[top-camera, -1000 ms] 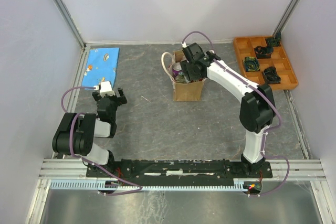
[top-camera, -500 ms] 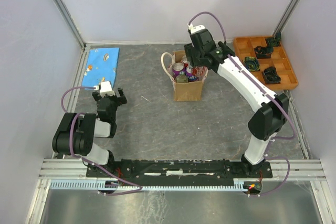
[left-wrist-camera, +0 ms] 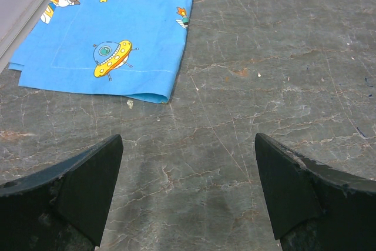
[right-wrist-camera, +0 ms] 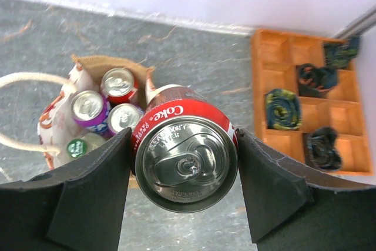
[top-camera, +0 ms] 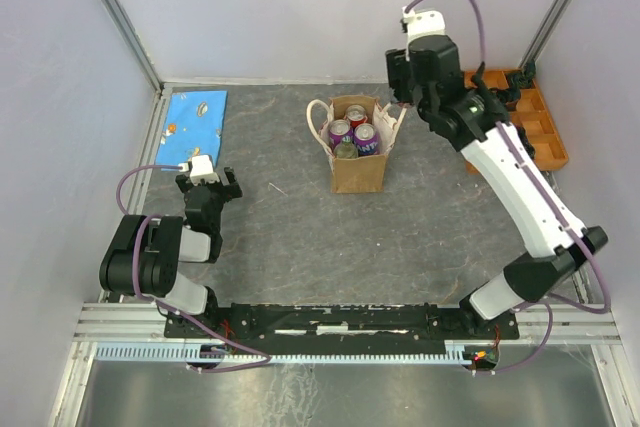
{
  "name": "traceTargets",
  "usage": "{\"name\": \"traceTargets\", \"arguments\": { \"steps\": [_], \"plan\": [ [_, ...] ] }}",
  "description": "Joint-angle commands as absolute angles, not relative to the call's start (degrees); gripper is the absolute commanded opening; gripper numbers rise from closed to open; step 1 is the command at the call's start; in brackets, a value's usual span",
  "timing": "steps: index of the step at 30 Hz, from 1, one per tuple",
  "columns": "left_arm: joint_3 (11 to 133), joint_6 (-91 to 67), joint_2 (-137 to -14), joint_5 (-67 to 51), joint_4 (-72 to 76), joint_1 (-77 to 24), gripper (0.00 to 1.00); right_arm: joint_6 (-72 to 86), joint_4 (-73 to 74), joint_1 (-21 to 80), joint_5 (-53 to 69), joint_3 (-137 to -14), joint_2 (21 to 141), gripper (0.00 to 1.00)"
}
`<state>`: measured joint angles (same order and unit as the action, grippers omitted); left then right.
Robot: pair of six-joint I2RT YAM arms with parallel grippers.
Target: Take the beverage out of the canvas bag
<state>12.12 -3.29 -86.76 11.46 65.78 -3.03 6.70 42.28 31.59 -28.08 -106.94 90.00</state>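
The left claw is spread wide with nothing between its fingers. It sits low over the bare grey table near its own base, which looks like a parked pose that keeps it out of the other arm's way. Just beyond it, a blue cloth printed with little spaceships lies flat toward the far left corner and plays no part in this job. In the middle of the table the canvas bag stands upright. Its mouth faces up and its cream loop handles flop outward, so the opening is unobstructed. Four other items stand packed inside on their bases with their tops showing. To the right of the bag's mouth, the right claw is clamped on a red Coke can, one finger on each side of the body. The can is upright with its tab end toward the wrist camera, a grip that should keep it from slipping or tipping. It appears to hang clear of the bag's rim, raised above the table, so the extraction looks essentially done and setting it down remains. At the far right an orange tray sits against the wall.
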Motion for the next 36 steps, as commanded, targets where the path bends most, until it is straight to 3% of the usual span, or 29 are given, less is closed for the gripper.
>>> {"name": "traceTargets", "arguments": {
  "steps": [1, 5, 10, 17, 22, 36],
  "plan": [
    [13.18, -0.88, -87.14, 11.63, 68.14, -3.12, 0.99, 3.75, 36.29, 31.31, -40.57, -110.5, 83.53, 0.0],
    [13.19, -0.88, -87.12, 11.6, 68.13, -3.1, 0.99, 2.37, 36.45, 30.88, -48.16, -106.54, 80.79, 0.0],
    [13.18, -0.88, -87.11, 11.62, 68.14, -3.16, 0.99, 5.21, 37.94, 26.69, -48.58, -100.98, 78.85, 0.0],
    [13.21, -0.84, -87.15, 11.65, 68.16, -3.12, 0.99, 14.65, 36.21, 14.25, -34.86, -87.91, 77.55, 0.0],
    [13.18, -0.86, -87.14, 11.65, 68.12, -3.21, 0.99, 14.02, 27.08, 12.61, -30.09, -76.25, 77.72, 0.0],
    [13.18, -0.88, -87.11, 11.61, 68.14, -3.16, 0.99, 15.88, 12.33, 10.51, -20.14, -68.88, 85.68, 0.0]
  ]
}}
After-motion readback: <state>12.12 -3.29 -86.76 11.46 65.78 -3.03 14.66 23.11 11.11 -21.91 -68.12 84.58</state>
